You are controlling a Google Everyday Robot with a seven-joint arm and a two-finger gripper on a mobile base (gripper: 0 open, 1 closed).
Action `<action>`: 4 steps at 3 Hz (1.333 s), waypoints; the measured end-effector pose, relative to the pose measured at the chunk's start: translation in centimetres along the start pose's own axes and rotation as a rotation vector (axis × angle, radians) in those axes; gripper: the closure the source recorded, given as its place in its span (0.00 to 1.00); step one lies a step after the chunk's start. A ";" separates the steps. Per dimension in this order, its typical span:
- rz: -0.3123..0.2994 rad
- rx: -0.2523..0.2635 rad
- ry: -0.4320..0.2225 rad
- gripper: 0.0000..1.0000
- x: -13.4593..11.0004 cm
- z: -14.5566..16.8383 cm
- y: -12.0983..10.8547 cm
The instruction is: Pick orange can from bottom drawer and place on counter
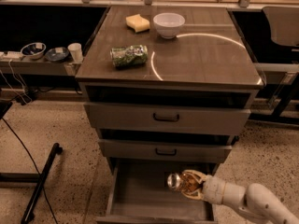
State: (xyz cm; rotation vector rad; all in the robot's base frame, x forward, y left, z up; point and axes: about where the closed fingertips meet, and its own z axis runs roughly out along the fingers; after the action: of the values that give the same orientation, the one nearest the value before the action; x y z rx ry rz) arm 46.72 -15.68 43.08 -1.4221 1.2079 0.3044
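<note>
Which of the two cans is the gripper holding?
The orange can, clasped by the gripper inside the open bottom drawer. The green-patterned can lies on its side on the counter.

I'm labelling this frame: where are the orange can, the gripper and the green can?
orange can (174, 181), camera view, its silver end.
gripper (190, 185), camera view, between the fingertips, in the bottom drawer (140, 194).
green can (129, 56), camera view, middle of its side.
</note>
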 end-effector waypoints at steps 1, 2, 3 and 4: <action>-0.007 -0.014 0.054 1.00 -5.4 -3.1 -2.9; -0.109 0.024 0.153 1.00 -11.7 -6.6 -6.9; -0.171 0.036 0.205 1.00 -13.9 -8.1 -9.0; -0.209 0.012 0.230 1.00 -14.6 -8.4 -11.4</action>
State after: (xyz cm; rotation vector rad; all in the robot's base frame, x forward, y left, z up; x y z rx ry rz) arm 45.65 -18.31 63.25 -1.5905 1.2288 -0.0121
